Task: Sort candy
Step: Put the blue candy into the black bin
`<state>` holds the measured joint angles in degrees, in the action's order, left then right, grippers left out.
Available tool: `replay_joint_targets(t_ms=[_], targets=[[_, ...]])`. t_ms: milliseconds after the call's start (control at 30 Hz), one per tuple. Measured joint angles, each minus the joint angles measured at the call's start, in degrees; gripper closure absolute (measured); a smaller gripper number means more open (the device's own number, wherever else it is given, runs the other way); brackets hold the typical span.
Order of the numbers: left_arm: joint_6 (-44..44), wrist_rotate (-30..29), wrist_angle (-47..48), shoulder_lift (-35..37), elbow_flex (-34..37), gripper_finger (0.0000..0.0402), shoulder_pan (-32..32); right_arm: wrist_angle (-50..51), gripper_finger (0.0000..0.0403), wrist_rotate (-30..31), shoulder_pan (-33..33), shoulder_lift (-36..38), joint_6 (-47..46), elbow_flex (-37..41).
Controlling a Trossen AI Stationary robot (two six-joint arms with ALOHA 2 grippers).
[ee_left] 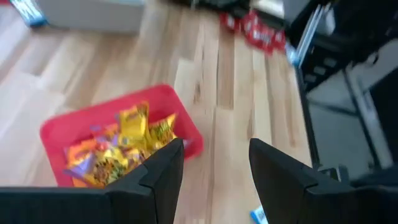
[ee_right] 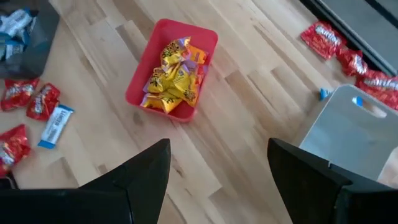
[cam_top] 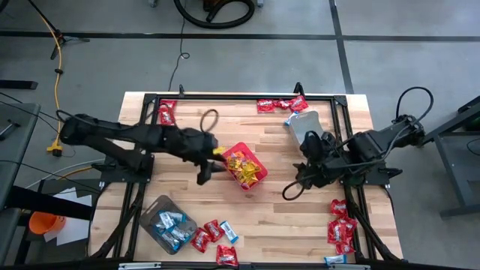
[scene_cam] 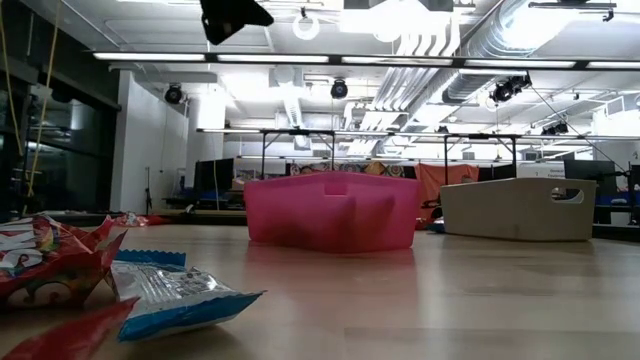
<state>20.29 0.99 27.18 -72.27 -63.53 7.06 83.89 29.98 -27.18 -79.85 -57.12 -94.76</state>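
Two grippers, both with fingers spread and empty. Left gripper (cam_top: 212, 166) hovers beside the red bin (cam_top: 234, 152) of yellow candy (cam_top: 247, 171); right gripper (cam_top: 301, 180) waits apart.

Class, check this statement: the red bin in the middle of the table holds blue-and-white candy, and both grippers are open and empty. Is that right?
Not quite. The red bin holds yellow candy, as the high and right wrist views show. The blue-and-white packets lie in the grey tub. The rest stands: the left gripper and right gripper are open and empty.

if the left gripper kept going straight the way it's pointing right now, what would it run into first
Probably the red bin of yellow candy. The left gripper, fingers open, points down near the bin's rim, so it could miss the rim and meet bare table instead; depth is unclear.
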Motion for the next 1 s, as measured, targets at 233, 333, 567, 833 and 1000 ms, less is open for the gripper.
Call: replay_joint_targets(t_ms=[233,333,567,833,1000], targets=[[4.8,-0.2,-11.8,9.4,12.0,0.0232,-1.1,-4.6,0.0139,-19.6,-3.0,-0.2,-4.3,4.9],[7.0,-1.2,-14.8,12.0,15.8,0.0232,-1.1,-14.2,0.0139,-30.9,-7.5,-0.2,-6.8,13.0],[9.1,-2.8,-17.9,13.8,18.7,0.0232,-1.1,-50.6,0.0139,-44.2,-18.9,-1.8,-20.9,33.6],[9.1,-4.1,-18.4,13.8,18.7,0.0232,-1.1,-54.2,0.0139,-54.3,-25.8,-12.6,-25.7,36.7],[9.5,-5.5,-18.5,13.8,18.7,0.0232,-1.1,-53.3,0.0139,-56.2,-27.3,-19.8,-23.4,33.3]])
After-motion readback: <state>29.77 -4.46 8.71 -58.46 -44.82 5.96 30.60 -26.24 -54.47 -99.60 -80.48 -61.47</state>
